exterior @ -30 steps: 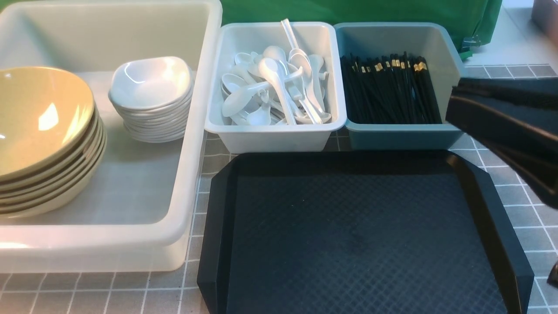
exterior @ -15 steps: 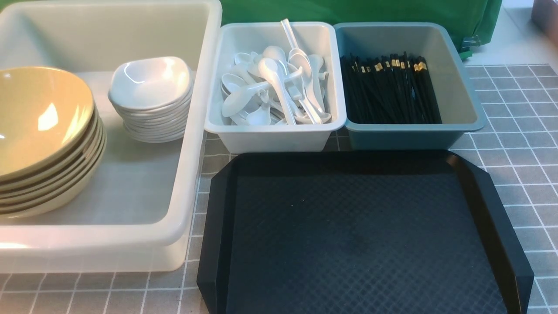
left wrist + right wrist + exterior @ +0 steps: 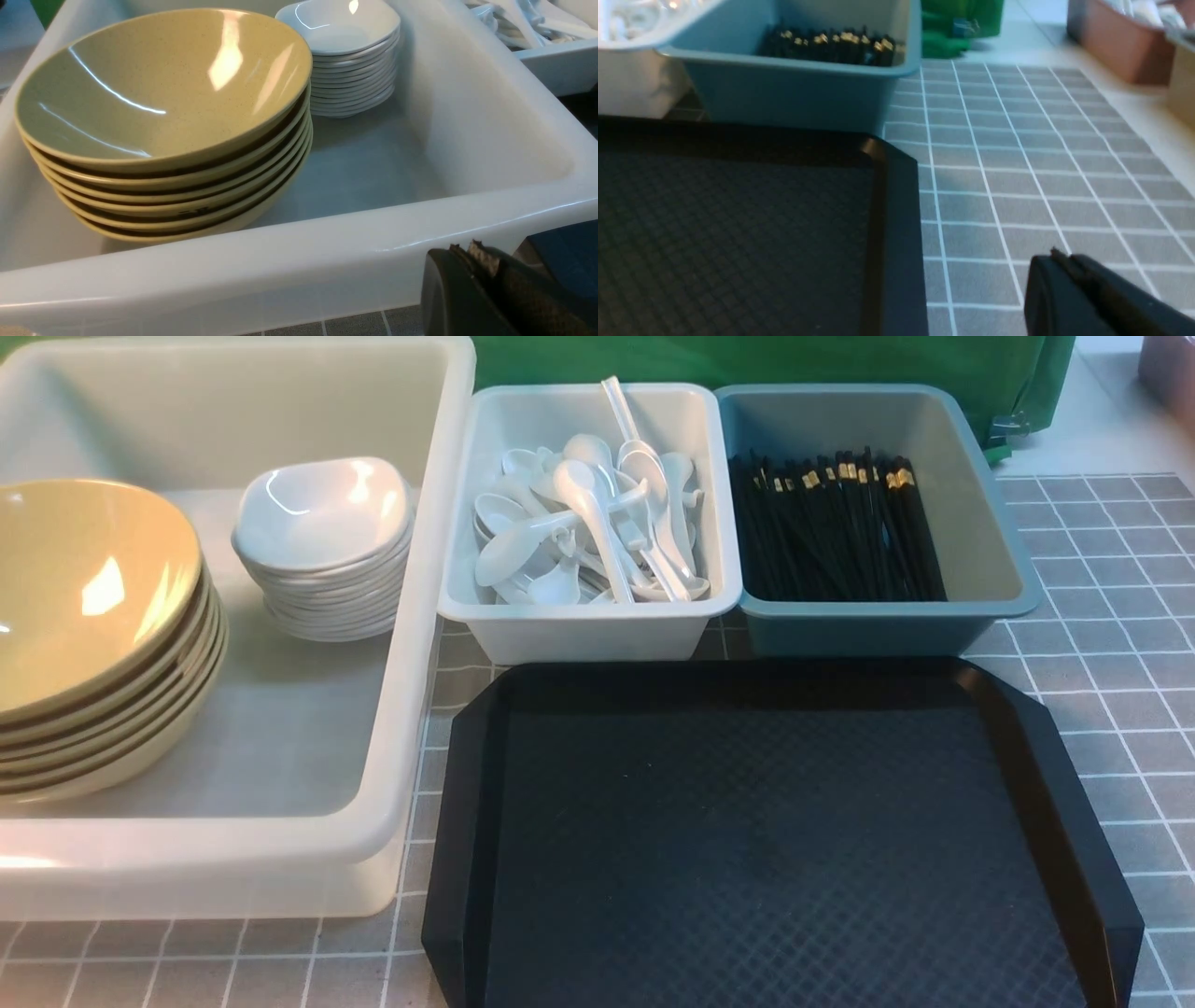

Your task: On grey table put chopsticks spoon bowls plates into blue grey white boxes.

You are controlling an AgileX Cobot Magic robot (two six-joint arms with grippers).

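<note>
Right arm has left our front view since a second ago; both grippers (image 3: 472, 254) (image 3: 1057, 261) pressed together, empty. Black tray (image 3: 775, 840) bare, chopsticks (image 3: 836, 527) binned: we judge sorting complete.

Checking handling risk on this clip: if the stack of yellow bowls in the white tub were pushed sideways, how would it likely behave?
The yellow bowls look glossy, so upper ones may slide off. The stack leans slightly, so it might tip toward the small white plates. They look rigid, and several stacked are probably heavy.
</note>
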